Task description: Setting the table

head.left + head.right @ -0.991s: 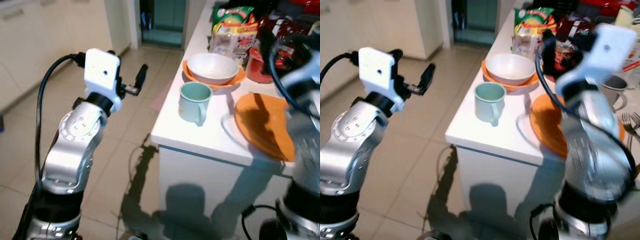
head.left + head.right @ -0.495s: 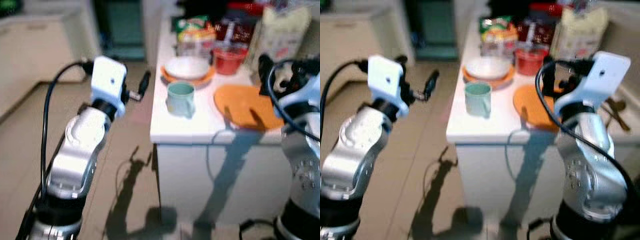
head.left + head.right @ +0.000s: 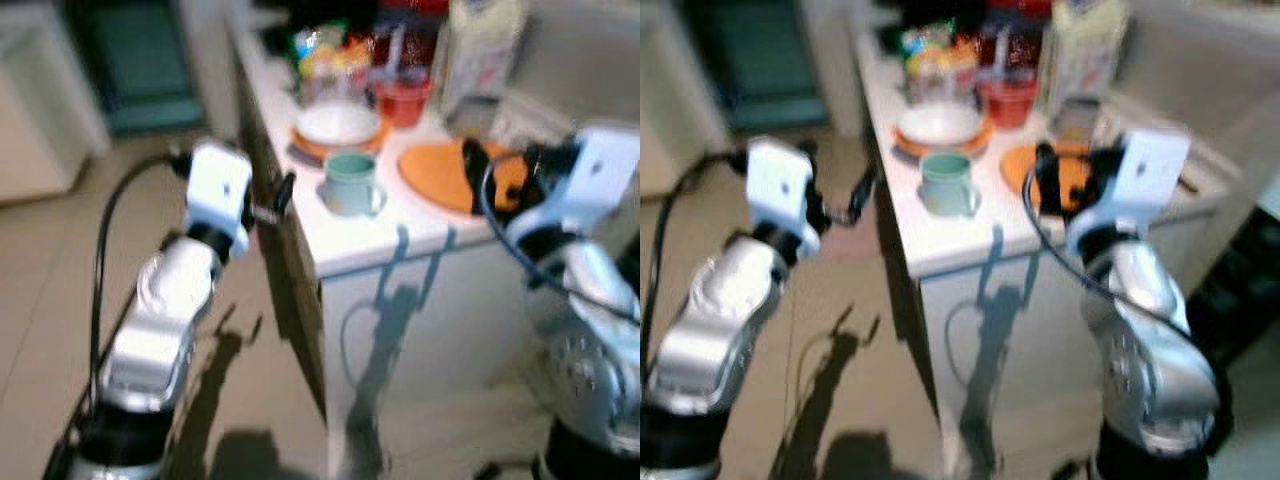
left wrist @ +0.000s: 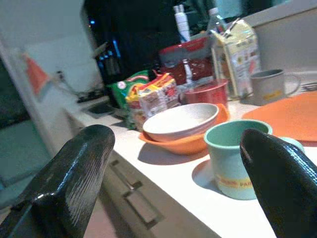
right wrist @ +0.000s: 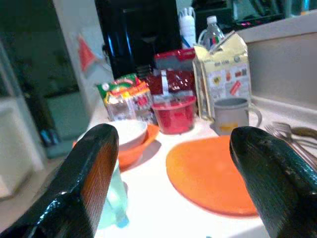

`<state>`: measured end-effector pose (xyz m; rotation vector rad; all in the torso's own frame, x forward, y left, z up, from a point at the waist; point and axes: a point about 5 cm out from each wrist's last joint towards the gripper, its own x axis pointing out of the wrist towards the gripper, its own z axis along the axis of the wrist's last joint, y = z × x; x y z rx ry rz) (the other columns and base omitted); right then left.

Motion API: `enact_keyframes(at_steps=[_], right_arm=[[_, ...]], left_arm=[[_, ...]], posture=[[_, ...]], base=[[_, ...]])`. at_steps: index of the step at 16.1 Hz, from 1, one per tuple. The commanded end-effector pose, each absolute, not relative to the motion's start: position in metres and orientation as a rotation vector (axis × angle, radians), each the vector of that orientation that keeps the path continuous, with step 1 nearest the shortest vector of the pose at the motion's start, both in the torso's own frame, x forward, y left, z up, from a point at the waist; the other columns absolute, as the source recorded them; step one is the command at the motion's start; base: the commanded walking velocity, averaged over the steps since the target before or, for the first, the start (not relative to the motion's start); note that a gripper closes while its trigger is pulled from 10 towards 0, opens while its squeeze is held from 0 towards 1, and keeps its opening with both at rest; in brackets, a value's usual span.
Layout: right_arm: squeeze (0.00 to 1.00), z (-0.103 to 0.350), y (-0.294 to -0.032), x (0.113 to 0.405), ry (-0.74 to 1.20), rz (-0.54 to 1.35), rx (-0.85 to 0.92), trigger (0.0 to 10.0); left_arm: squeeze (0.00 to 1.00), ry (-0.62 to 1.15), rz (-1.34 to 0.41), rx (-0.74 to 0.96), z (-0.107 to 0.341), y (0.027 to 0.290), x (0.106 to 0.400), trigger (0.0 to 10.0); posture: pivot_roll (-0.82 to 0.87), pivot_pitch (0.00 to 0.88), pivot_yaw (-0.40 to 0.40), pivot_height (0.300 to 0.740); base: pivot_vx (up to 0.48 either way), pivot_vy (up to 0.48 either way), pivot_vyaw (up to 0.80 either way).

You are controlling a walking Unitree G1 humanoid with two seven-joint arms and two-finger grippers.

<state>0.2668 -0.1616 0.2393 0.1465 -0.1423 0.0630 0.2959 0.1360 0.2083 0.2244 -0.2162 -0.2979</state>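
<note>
On the white counter (image 3: 372,238) stand a pale green mug (image 3: 350,183), a white bowl (image 3: 338,123) resting on an orange plate, and a flat orange plate (image 3: 445,176). My left gripper (image 3: 283,192) is open and empty, hovering off the counter's left edge level with the mug (image 4: 237,158). My right gripper (image 5: 173,168) is open and empty, raised over the near side of the flat orange plate (image 5: 210,171). A grey mug (image 5: 230,115) stands behind that plate and forks (image 5: 287,131) lie to the right of it.
A red container (image 3: 402,98), a milk carton (image 3: 478,45), snack packets (image 4: 148,96) and bottles (image 5: 187,25) crowd the back of the counter. Tiled floor (image 3: 60,260) lies to the left, with a dark doorway (image 3: 135,60) beyond. The picture is blurred.
The whole picture has shifted: the camera has pulled back and swung, so the counter looks smaller and further off. Both grippers remain open and empty.
</note>
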Motion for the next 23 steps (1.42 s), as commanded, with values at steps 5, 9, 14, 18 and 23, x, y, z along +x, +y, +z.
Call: enact_keyframes(at_steps=[5,9,14,18,23], right_arm=[[0.00,0.189,-0.137,0.263,-0.008,0.190,0.101,10.0],[0.00,0.187,-0.132,0.269,-0.021,0.197,0.112,10.0],[0.00,0.184,-0.132,0.273,-0.024,0.191,0.111,10.0],[0.00,0.182,-0.130,0.273,-0.027,0.195,0.108,10.0],[0.00,0.183,-0.133,0.276,-0.037,0.188,0.101,10.0]], left_arm=[[0.00,-0.124,-0.243,0.232,0.162,0.153,0.282,10.0],[0.00,-0.180,-0.242,0.281,0.173,0.157,0.284,10.0],[0.00,-0.195,-0.248,0.289,0.177,0.154,0.285,10.0],[0.00,-0.197,-0.254,0.288,0.178,0.156,0.285,10.0],[0.00,-0.202,-0.252,0.274,0.178,0.154,0.287,10.0]], posture=[[0.03,0.000,-0.023,0.740],[0.04,0.000,-0.032,0.740],[0.04,0.000,-0.026,0.740],[0.03,0.000,-0.013,0.740],[0.03,0.000,-0.013,0.740]], base=[[0.000,0.480,-0.78],[0.000,0.480,-0.78],[0.000,0.480,-0.78],[0.000,0.480,-0.78],[0.000,0.480,-0.78]])
